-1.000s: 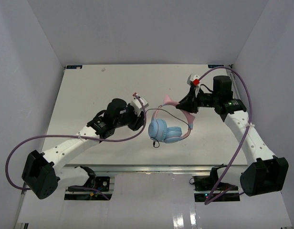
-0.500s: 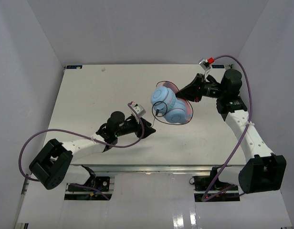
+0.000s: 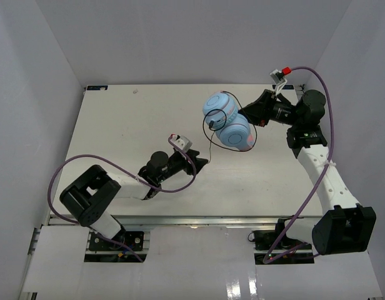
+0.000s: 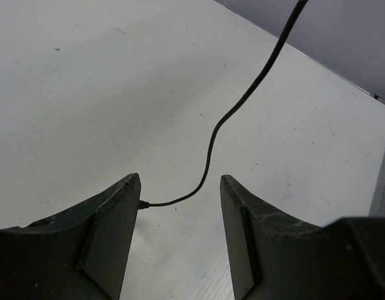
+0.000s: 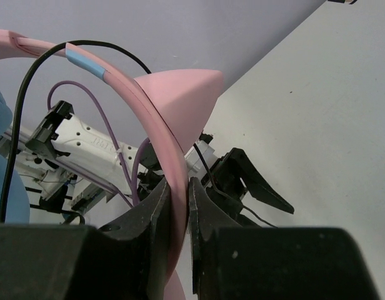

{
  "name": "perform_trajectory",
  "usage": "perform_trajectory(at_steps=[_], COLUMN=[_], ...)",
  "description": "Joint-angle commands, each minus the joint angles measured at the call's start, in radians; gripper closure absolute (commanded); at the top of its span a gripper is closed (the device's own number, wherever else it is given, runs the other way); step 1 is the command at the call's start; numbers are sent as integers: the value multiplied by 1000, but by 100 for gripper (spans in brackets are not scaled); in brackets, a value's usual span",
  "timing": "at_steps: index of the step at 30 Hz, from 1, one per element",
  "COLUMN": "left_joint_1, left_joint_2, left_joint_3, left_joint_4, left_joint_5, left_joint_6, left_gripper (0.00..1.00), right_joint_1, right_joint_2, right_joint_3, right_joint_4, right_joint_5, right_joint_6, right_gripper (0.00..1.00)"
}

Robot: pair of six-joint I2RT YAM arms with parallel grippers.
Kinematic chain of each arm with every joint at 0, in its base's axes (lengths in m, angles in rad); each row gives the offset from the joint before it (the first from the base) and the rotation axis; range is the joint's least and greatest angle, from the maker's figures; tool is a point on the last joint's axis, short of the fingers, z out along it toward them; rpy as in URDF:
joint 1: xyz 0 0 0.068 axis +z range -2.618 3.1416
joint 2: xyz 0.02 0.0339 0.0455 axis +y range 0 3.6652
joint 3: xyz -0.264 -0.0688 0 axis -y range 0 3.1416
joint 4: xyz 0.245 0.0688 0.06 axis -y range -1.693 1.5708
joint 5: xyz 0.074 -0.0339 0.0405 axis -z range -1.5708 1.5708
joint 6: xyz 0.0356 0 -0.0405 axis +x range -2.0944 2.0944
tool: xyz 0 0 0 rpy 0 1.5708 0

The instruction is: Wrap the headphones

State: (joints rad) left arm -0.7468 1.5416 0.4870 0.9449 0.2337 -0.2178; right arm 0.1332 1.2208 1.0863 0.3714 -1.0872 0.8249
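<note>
Aloft, headphones (image 3: 236,132) sit pinched between right fingers (image 5: 149,211).

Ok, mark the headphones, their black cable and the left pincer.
headphones (image 3: 236,133), top view, on the nearer light-blue earcup.
black cable (image 4: 209,153), left wrist view, on the bend in its run.
left pincer (image 4: 179,181), left wrist view, midway between its open fingertips.

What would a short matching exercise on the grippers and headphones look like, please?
Things: 1 left gripper; 2 right gripper; 3 earcups; 4 cable.
States: A light blue, held in the air; B open; C black, trailing to the left gripper; D shut on the headband.
Pairs: 1-B; 2-D; 3-A; 4-C.
</note>
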Motion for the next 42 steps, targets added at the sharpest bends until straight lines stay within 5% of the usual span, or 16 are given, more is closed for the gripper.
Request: perform_trajectory(at_steps=[1, 10, 15, 18, 21, 30, 42], left_joint_1=[-4, -14, -16, -17, -46, -187, -267], left_joint_2=[52, 262, 294, 259, 138, -61, -199], left_joint_3=[61, 221, 254, 191, 90, 155, 545], left_joint_4=[118, 155, 136, 156, 127, -355, -1167], left_joint_5=[-79, 1, 38, 36, 6, -29, 12], left_joint_6=[57, 36, 22, 8, -4, -24, 70], left_gripper=[37, 40, 95, 100, 100, 100, 100], right_joint_1=[-6, -9, -20, -38, -39, 69, 214], right_joint_2=[-43, -43, -44, -32, -24, -28, -19], right_joint_3=[40, 47, 52, 80, 157, 136, -100], right_joint_4=[105, 102, 82, 25, -283, -470, -230], right_joint_5=[-5, -8, -7, 9, 199, 957, 1426], right_joint_6=[110, 117, 91, 32, -238, -432, -913], right_gripper=[92, 92, 92, 92, 92, 92, 92])
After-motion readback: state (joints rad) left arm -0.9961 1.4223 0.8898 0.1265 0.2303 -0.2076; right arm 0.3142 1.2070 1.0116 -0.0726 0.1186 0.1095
